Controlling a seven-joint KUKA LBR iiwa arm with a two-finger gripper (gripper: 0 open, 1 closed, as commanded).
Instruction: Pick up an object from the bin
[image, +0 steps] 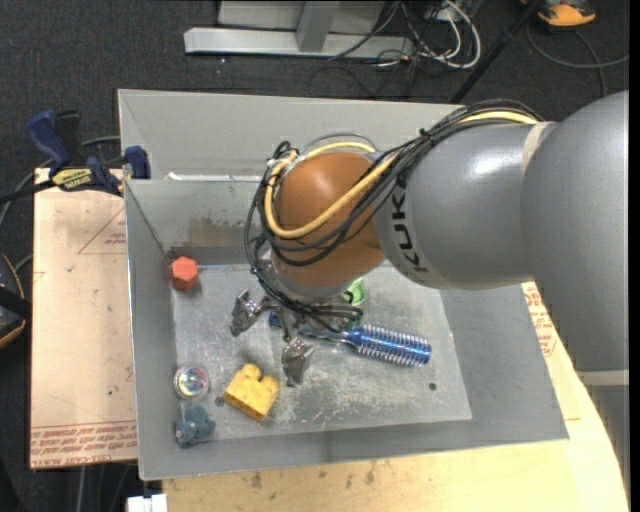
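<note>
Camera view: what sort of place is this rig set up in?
Likely a robotics lab or test cell: a robot arm reaches into a grey metal bin of odd small things, like a blue brush, and loose cables lie on the floor behind.

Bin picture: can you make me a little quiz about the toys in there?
1. True or false: the yellow block touches the blue brush.
2. Which thing lies nearest the far left corner of the bin? A) red block B) blue brush C) yellow block
3. Does the gripper hold anything?
Key: 1 false, they lie apart. 2 A. 3 No, the gripper is open with nothing between its fingers.
</note>
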